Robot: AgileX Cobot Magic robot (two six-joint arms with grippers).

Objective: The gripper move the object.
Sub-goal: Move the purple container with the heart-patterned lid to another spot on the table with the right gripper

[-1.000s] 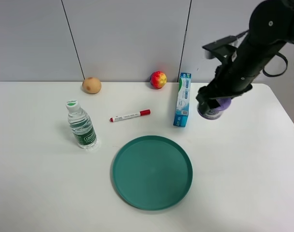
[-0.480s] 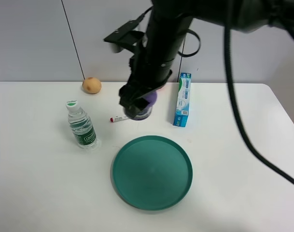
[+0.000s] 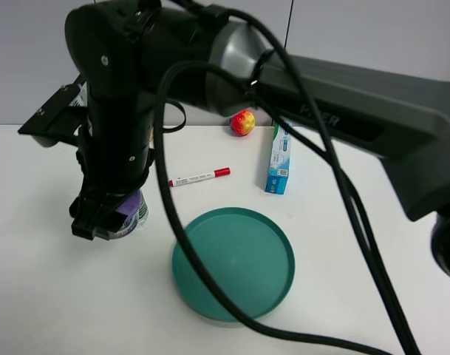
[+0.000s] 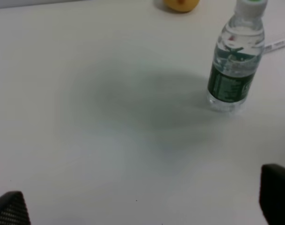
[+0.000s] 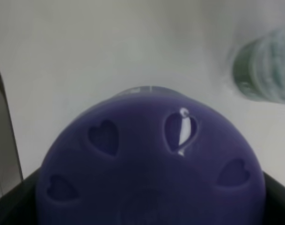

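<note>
My right gripper (image 3: 106, 219), a black claw on the big dark grey arm, has reached across to the left side of the table. It is shut on the object, a small jar with a purple lid (image 3: 128, 210). It holds the jar left of the teal plate (image 3: 233, 264). In the right wrist view the purple lid (image 5: 149, 164) fills the frame between the dark fingers (image 5: 3, 140). The green-capped water bottle (image 4: 235, 61) stands upright in the left wrist view and shows as a blur beside the jar in the right wrist view (image 5: 266, 70). My left gripper (image 4: 142, 206) is open and empty over bare table.
A red-capped marker (image 3: 200, 177), a blue-and-white carton (image 3: 281, 154) and a red-yellow fruit (image 3: 242, 122) lie behind the plate. A round tan-orange fruit sits beyond the bottle. The right arm and its cables span most of the exterior view.
My right arm has swung from the right side across the table to the far left, carrying the jar past the carton and marker. It now hides the bottle in the exterior view.
</note>
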